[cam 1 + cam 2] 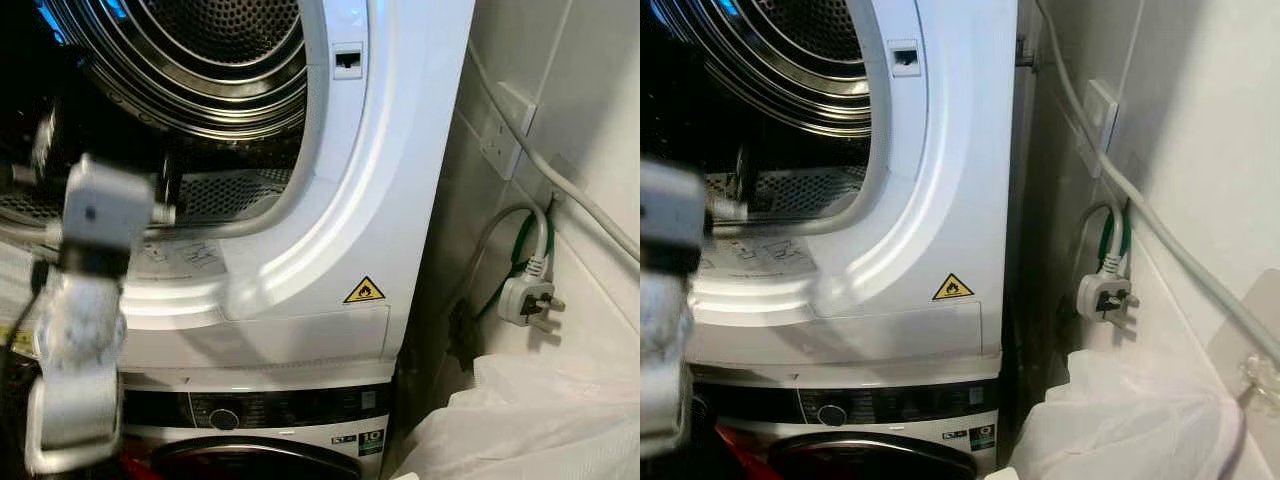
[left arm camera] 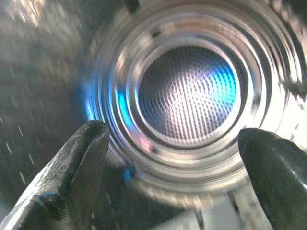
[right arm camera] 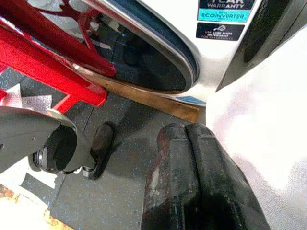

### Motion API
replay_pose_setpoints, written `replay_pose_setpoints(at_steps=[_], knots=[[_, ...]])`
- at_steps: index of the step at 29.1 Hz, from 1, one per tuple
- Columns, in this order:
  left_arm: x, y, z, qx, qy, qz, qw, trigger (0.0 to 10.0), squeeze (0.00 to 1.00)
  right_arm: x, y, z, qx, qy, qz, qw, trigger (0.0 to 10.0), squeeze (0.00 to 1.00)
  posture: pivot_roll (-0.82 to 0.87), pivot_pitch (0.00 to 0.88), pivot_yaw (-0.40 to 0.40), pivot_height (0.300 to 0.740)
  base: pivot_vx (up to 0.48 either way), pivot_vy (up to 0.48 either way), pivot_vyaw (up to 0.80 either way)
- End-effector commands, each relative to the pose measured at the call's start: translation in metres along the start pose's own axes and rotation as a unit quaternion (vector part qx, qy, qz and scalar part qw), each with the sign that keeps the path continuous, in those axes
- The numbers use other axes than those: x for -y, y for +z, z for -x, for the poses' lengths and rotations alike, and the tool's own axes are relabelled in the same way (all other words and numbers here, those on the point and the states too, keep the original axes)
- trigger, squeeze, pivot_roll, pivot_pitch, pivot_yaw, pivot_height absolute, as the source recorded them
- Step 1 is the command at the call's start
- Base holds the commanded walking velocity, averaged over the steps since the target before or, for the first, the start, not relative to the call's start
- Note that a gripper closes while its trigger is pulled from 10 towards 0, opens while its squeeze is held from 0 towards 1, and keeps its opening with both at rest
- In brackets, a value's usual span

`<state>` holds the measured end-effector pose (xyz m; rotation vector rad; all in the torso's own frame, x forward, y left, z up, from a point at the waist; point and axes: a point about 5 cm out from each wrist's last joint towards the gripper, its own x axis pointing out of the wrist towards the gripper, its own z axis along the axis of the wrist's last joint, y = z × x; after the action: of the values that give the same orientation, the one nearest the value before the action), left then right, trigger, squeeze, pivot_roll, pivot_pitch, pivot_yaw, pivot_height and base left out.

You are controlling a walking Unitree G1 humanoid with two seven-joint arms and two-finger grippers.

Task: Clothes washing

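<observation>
- Left arm point(image 1: 85, 300) is seen raised at the left of the head views, blurred, reaching toward the open dryer drum point(image 1: 215, 60). In the left wrist view the left gripper point(image 2: 177, 153) is pointed straight down the drum, fingers point(image 2: 76, 167) spread wide, nothing held between them.
- No garment can be made out in the drum; the perforated back wall point(image 2: 187, 93) is bare where it is seen. Where the clothes are cannot be told. A white bag or sheet point(image 1: 540, 420) is noted at lower right, contents hidden.
- Risk: an empty close is judged likely if the gripper is shut here, since no cloth lies between the fingers.
- Risk: the wide fingers could be knocked against the drum's steel lip point(image 1: 290, 130) if the arm is driven in off-centre; the blur suggests the arm is in motion.
- The washer point(image 1: 260, 440) is stacked below the dryer, its door point(image 3: 144, 52) seen shut in the right wrist view, beside a red frame point(image 3: 53, 62).
- Right gripper point(image 3: 192, 177) is seen hanging low over the dark floor point(image 3: 120, 163), fingers pressed together, empty.
- Risk at far right: a loose plug point(image 1: 525, 298) and cables point(image 1: 580, 200) hang by the wall socket point(image 1: 505, 130); these could be snagged if the robot is turned that way.
</observation>
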<state>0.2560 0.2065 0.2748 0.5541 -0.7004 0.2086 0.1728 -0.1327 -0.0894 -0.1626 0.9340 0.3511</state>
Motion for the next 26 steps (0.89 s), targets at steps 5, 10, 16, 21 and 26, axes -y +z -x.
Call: replay_pose_setpoints(at_steps=[5,10,16,21,26], knots=[[0.013,0.004,0.022,0.016,-0.081,-0.006,0.997,10.0,0.0,-0.001,0.001,0.0,0.003,0.002,-0.002,1.0,10.0,0.0,0.11,0.0,0.067,0.74,0.0,0.0,0.0],[0.008,0.024,0.024,0.034,-0.036,-0.022,0.999,10.0,0.0,0.0,0.001,0.0,0.004,0.0,-0.004,1.0,10.0,0.0,0.12,0.0,0.062,0.74,0.0,0.0,0.0],[0.011,0.02,0.026,0.007,-0.009,0.01,1.0,10.0,0.0,0.0,0.001,0.0,0.004,0.0,-0.015,1.0,10.0,0.0,0.13,0.0,0.056,0.74,0.0,0.0,0.0],[0.011,0.017,0.024,-0.007,0.005,0.021,1.0,10.0,0.0,0.0,0.001,0.0,0.004,-0.002,-0.014,1.0,10.0,0.0,0.12,0.0,0.058,0.74,0.0,0.0,0.0],[0.01,0.019,0.022,-0.005,0.007,0.017,1.0,10.0,0.0,0.0,0.001,0.0,0.003,-0.003,-0.018,1.0,10.0,0.0,0.12,0.0,0.061,0.74,0.0,0.0,0.0]])
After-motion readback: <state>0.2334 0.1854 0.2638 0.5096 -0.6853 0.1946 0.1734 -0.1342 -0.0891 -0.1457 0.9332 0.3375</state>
